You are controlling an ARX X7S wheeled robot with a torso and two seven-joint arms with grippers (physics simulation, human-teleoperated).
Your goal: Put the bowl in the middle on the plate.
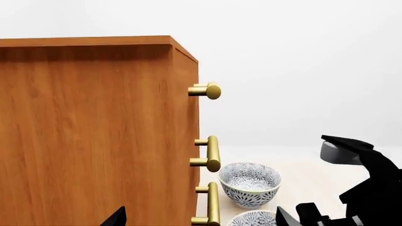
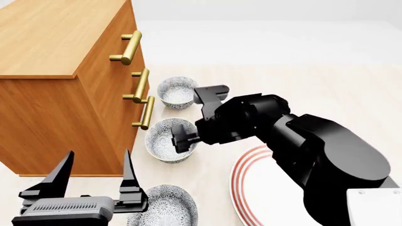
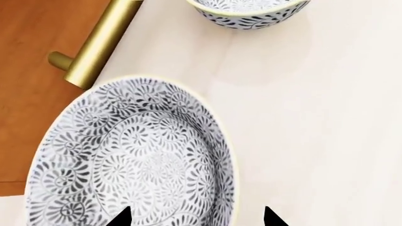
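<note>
Three speckled bowls stand in a row beside the dresser. The bowl in the middle (image 2: 164, 141) (image 3: 132, 160) (image 1: 254, 219) rests on the pale floor. My right gripper (image 2: 182, 141) (image 3: 196, 217) hangs open just above it, one fingertip over its inside, the other outside, with the rim's right side between them. The red-ringed plate (image 2: 251, 188) lies at the lower right, partly hidden by my right arm. My left gripper (image 2: 97, 162) (image 1: 199, 219) is open and empty beside the dresser, above the nearest bowl (image 2: 168, 207).
A wooden dresser (image 2: 56, 80) with brass handles (image 2: 139, 84) stands at the left, close to the bowls. The far bowl (image 2: 177, 92) (image 3: 248, 9) (image 1: 250, 183) sits beyond the middle one. My right arm (image 1: 367, 188) shows in the left wrist view.
</note>
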